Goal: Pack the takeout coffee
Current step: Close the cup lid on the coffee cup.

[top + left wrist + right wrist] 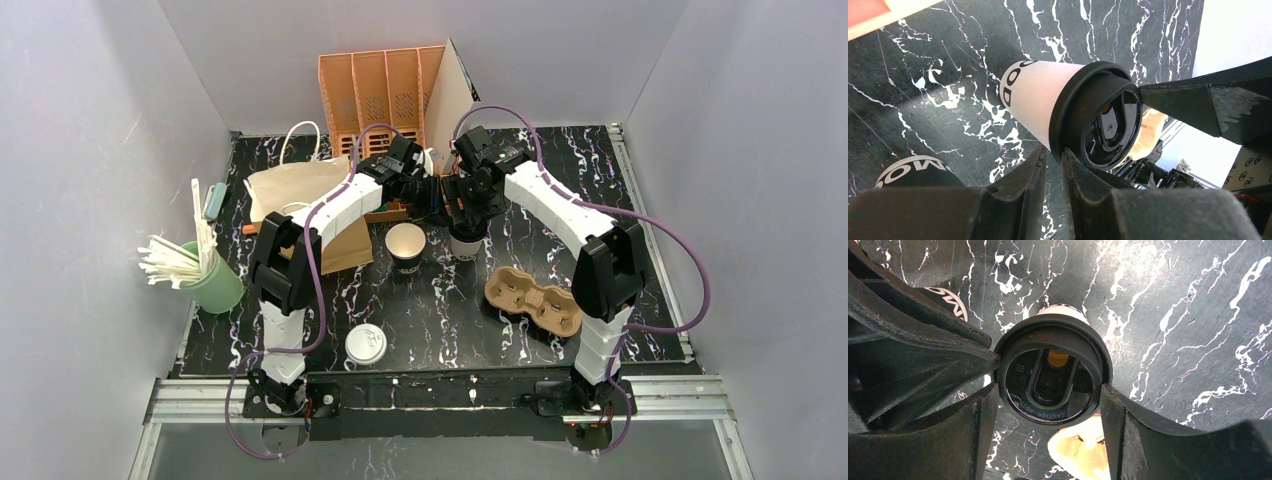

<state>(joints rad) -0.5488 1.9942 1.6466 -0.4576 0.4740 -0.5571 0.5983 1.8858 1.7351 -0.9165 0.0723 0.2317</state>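
The takeout coffee is a white paper cup [1035,97] capped with a black lid [1105,122]. It stands on the black marble table in the top view [466,243]. My right gripper [1048,390] is above it, its jaws touching opposite sides of the lid [1050,372]; it also shows in the top view [468,222]. My left gripper [1054,155] is shut, with only a thin slit between its fingers. Their tips rest at the lid's rim and hold nothing. In the top view it [440,205] is just left of the cup.
An open paper cup [405,246] stands left of the coffee. A brown pulp cup carrier [533,298] lies front right. A flat white lid [366,343] lies near the front. A brown paper bag [305,195], an orange file rack [380,90] and a green cup of straws [210,280] are at the back and left.
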